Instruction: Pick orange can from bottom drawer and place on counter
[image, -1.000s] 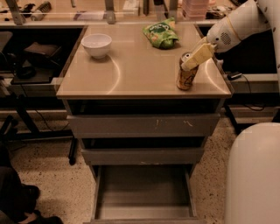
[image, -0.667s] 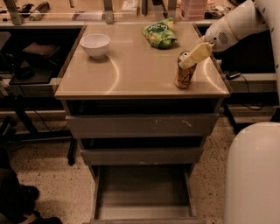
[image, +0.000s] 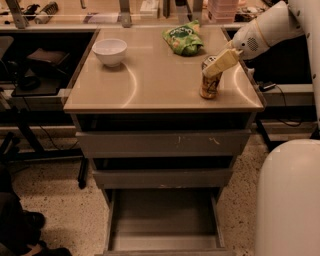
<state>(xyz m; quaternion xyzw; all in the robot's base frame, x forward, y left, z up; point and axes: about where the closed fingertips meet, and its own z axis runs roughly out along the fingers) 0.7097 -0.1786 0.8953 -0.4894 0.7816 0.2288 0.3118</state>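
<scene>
Small orange-brown drink can (image: 210, 86) w/ silver top stands upright on the glossy beige counter (image: 150, 85), near its right-front edge. Grey bottom drawer (image: 165, 220) is open below. Pale gripper (image: 220, 61) sits at the can's top; can't tell if it's clamped or loose. I'd let go gently, then lift straight up so nothing tips.

The floor (image: 50, 200) is speckled beige terrazzo. A dark desk (image: 35, 85) with black metal legs (image: 27, 137) stands at left. A light workbench (image: 100, 20) with metal uprights (image: 125, 10) runs along the back. A black cable (image: 292, 122) trails at right. Lighting is warm and dim.
</scene>
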